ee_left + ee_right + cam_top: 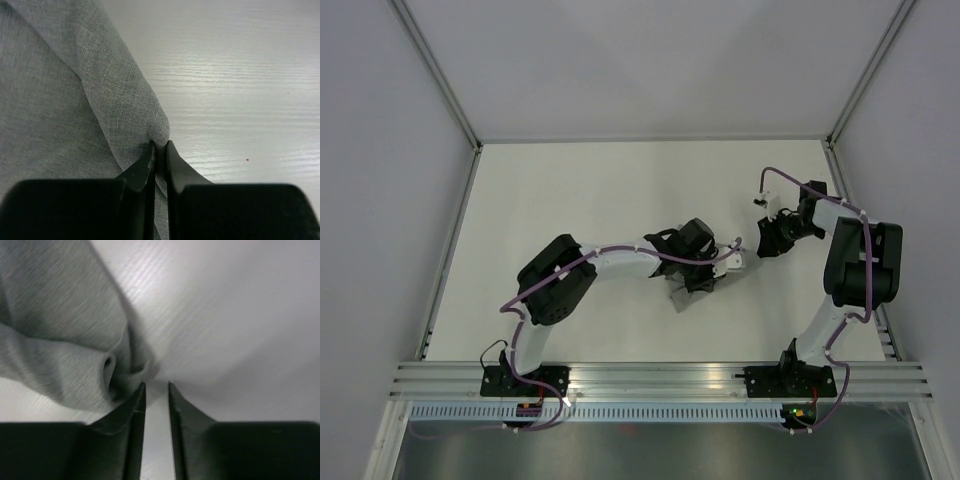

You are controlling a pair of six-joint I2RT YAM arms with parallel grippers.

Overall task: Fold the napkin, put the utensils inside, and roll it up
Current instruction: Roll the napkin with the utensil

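The grey napkin (pixel 680 297) lies bunched near the middle of the white table, mostly hidden under my left arm. My left gripper (pixel 701 279) is down on it. In the left wrist view the jaws (pixel 160 145) are shut on a fold of the napkin (pixel 75 100), which drapes away to the left. My right gripper (pixel 759 245) is to the right of the cloth. In the right wrist view its jaws (pixel 156 385) stand a little apart with bare table between them, and a crumpled fold of the napkin (pixel 60 340) sits just off the left fingertip (pixel 139 392). No utensils are in view.
The white table (pixel 570 200) is bounded by grey walls with metal frame posts at the back corners. The aluminium rail (pixel 660 378) carrying both arm bases runs along the near edge.
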